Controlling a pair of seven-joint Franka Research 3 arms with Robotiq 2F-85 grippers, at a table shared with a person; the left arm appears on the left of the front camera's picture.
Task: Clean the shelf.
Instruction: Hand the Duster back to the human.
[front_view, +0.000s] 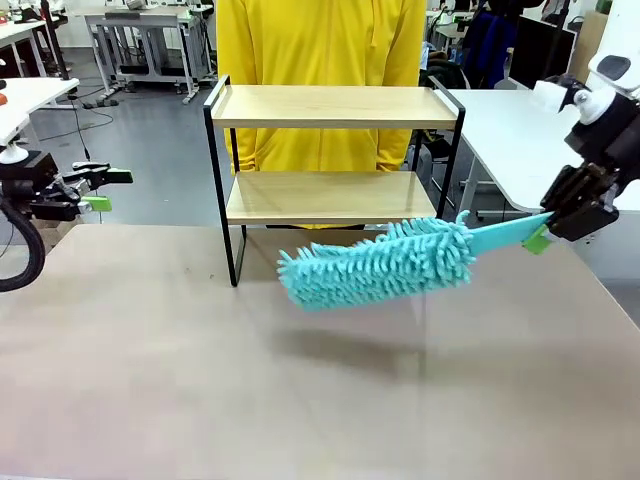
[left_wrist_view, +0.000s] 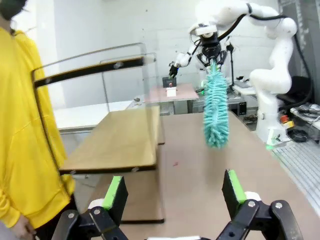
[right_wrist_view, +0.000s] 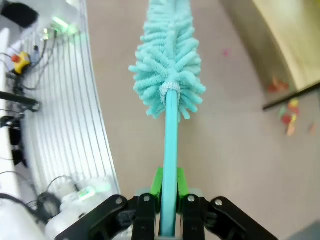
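above the table (front_view: 150, 380), right gripper (front_view: 540, 232) pinching teal duster (front_view: 375, 265) before shelf (front_view: 330, 190); left gripper (front_view: 100, 190) spread, empty.

The left arm comes in low at the left edge of the front view, its wrist roughly level, and the left gripper (front_view: 100, 190) points toward the middle with its jaws spread wide and nothing between them; in its own wrist view the green pads (left_wrist_view: 115, 193) stand well apart. The right arm reaches in from the right, wrist angled downward and inward. The right gripper (front_view: 543, 232) is clamped tight on the handle of a teal duster (front_view: 375, 265), which sticks out from the fingertips, slanting slightly downward above the counter (front_view: 150, 380). The person stands at the far side, torso facing the robot.
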